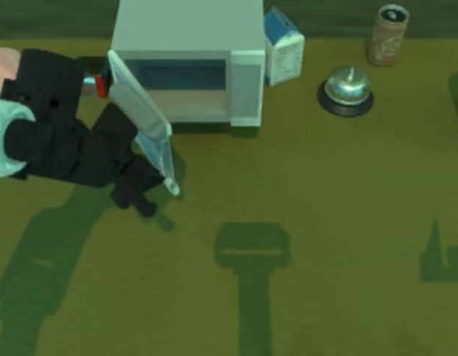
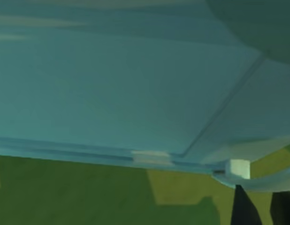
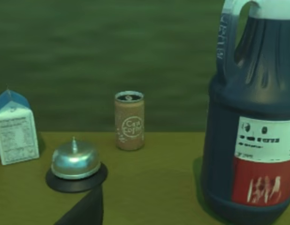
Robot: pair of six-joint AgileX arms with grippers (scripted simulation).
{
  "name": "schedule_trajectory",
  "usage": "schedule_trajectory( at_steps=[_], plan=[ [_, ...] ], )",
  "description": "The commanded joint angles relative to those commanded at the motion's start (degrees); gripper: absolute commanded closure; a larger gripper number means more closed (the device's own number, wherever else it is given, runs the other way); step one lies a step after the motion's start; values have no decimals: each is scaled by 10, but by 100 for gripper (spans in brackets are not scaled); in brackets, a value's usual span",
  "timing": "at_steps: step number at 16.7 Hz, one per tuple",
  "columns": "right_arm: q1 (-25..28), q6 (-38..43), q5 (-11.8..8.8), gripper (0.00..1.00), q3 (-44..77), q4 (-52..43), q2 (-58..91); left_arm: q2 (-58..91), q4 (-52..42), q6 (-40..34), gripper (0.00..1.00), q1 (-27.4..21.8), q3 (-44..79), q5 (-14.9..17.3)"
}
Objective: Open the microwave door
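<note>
The white microwave (image 1: 188, 37) stands at the back left of the table. The microwave door (image 1: 140, 111) is swung out toward the front on its left hinge, so the cavity (image 1: 188, 89) shows. My left gripper (image 1: 156, 185) is at the door's free edge, open just short of the pale curved handle (image 2: 260, 182). In the left wrist view the door's window (image 2: 112, 93) fills most of the frame, and two dark fingertips (image 2: 243, 206) reach up to the handle. My right gripper (image 3: 88, 211) is parked off the top view's right side.
A blue-and-white milk carton (image 1: 283, 46) stands right of the microwave. Further right are a silver bell (image 1: 346, 89) on a black base and a brown can (image 1: 388, 33). A dark jug (image 3: 253, 140) stands close to the right wrist camera.
</note>
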Motion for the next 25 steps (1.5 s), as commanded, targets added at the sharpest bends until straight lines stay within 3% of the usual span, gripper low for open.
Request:
schedule_trajectory(
  at_steps=[25],
  plan=[
    [0, 0, 0, 0, 0, 0, 0, 0, -12, 24, 100, 10, 2, 14]
  ],
)
